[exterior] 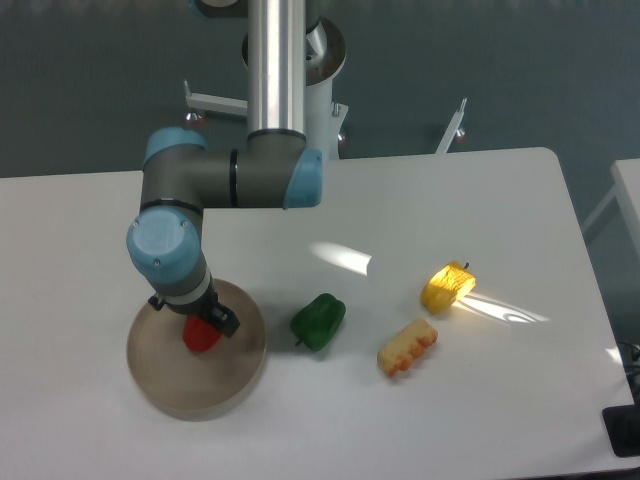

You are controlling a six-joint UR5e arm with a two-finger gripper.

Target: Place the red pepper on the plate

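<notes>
A robotics lab: an arm on a white table with toy food.

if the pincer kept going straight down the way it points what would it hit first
Most likely the red pepper, right at the tip of the pincer, and under it the plate. Whether the pincer touches the pepper already is hidden by the wrist.

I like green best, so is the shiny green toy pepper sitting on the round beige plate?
No, the green pepper lies on the white table, just right of the plate.
</notes>
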